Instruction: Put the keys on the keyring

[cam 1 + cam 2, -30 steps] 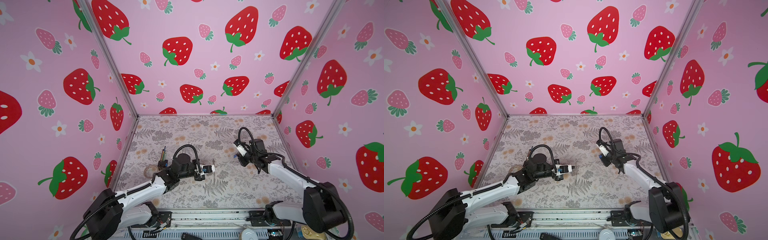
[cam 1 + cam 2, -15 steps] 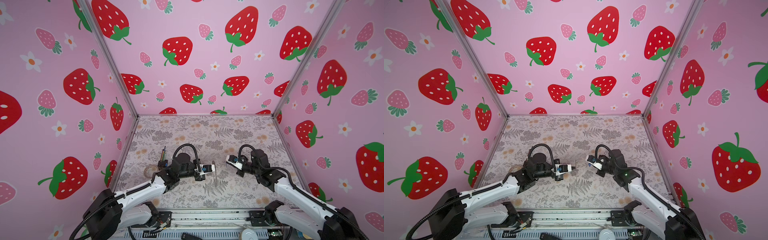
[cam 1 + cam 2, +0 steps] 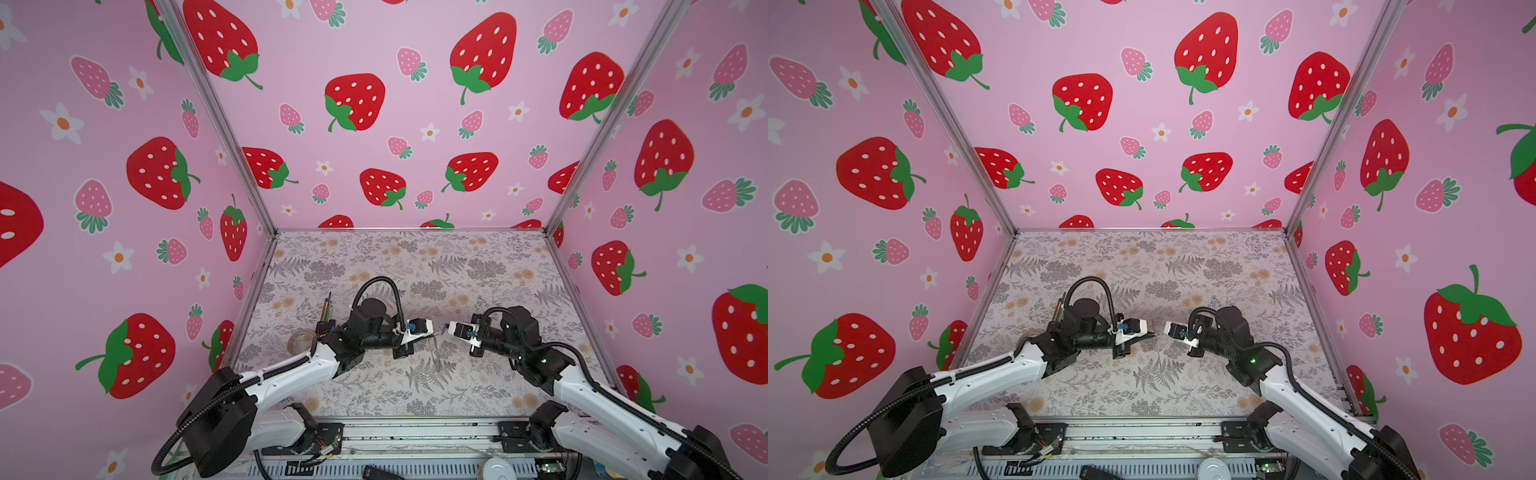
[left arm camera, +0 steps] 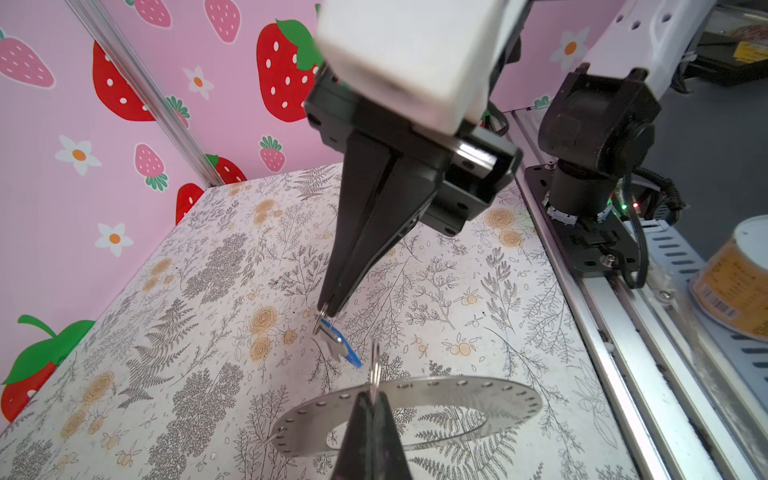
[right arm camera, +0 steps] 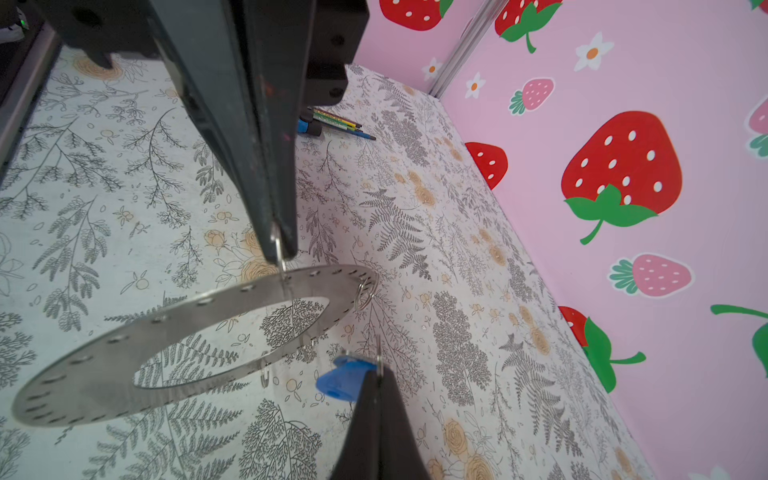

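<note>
The only label we find is on a can point(image 4: 731, 274) beyond the table's point(image 4: 208, 291) rail: an orange wrapper with a barcode, its print too blurred to read. Its top is closed, so we cannot see what it holds.

The left gripper point(image 4: 371, 395) has its fingers pressed together on a small silver loop threaded through the rim of the keyring point(image 4: 457, 395), a flat grey disc with a wide hole and tiny holes around its edge. The disc is held by that loop alone. From the right wrist view we see two more loose loops along the disc's rim point(image 5: 104, 365).

The right gripper point(image 5: 376, 374) is likewise clamped tight, pinching the silver loop of the keys point(image 5: 338, 376), the blue plastic tag. The tag sits just beside the keyring's rim, near the left gripper's tips. We cannot tell whether they touch.

A few pencils point(image 5: 336, 124) lie on the table behind.
</note>
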Robot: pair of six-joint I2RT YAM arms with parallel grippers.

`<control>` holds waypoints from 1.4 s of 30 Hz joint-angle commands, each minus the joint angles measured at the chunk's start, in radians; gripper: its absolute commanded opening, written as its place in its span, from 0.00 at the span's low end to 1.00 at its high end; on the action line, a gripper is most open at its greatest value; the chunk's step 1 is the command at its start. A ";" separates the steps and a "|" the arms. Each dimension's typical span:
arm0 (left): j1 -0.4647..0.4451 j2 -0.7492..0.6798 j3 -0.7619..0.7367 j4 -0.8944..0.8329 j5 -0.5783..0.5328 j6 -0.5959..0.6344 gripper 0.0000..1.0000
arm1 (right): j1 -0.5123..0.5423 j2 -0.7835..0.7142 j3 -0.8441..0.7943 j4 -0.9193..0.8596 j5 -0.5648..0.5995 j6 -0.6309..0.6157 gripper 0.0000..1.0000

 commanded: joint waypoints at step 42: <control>0.046 0.044 0.078 0.036 0.140 -0.118 0.00 | 0.134 -0.052 -0.024 0.013 0.101 -0.169 0.00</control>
